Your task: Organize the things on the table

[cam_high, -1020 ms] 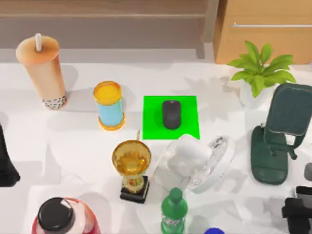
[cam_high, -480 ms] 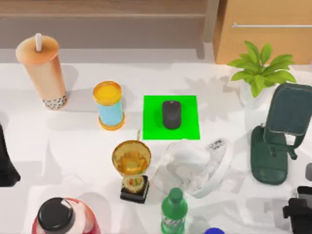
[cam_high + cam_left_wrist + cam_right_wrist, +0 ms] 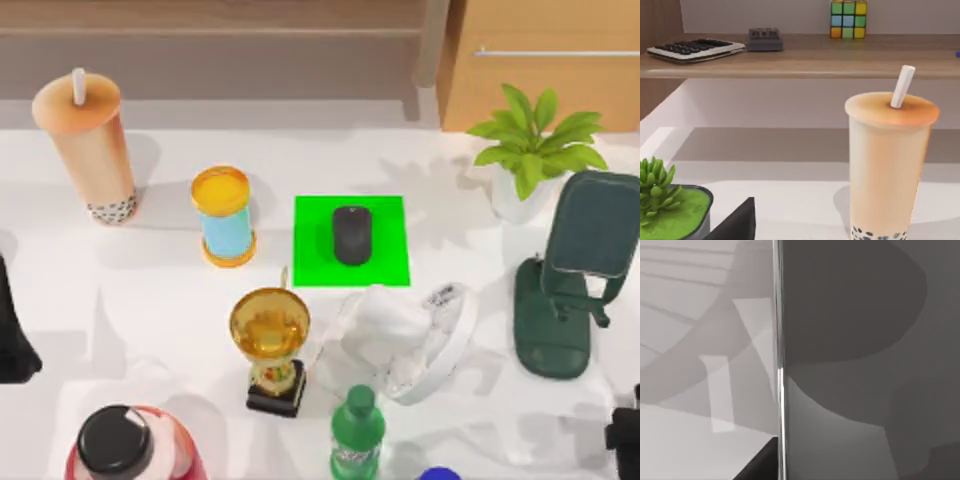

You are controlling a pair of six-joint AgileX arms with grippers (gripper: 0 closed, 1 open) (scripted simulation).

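Note:
A tall orange-beige bubble-tea cup (image 3: 88,140) with a white straw stands upright at the table's far left; it also rises close ahead in the left wrist view (image 3: 887,165). A small black mouse (image 3: 351,235) lies on the bright green mat (image 3: 385,262) near the table's middle. My left arm (image 3: 10,345) sits dark at the left edge, well in front of the cup. My right arm (image 3: 627,440) shows partly at the bottom right corner. A flat grey panel (image 3: 855,365) with a thin bright edge stands very close in the right wrist view.
A blue-and-orange can (image 3: 225,215) stands left of the mat. In front of the mat are a gold trophy (image 3: 270,345), a white fan (image 3: 405,335), a green bottle (image 3: 357,435) and a black-capped red bottle (image 3: 125,445). A potted plant (image 3: 530,150) and a dark green stand (image 3: 570,280) are at the right.
My right arm has drawn back toward the bottom right corner, with less of it in view. The white fan has turned a little. The cup and the mouse have stayed put.

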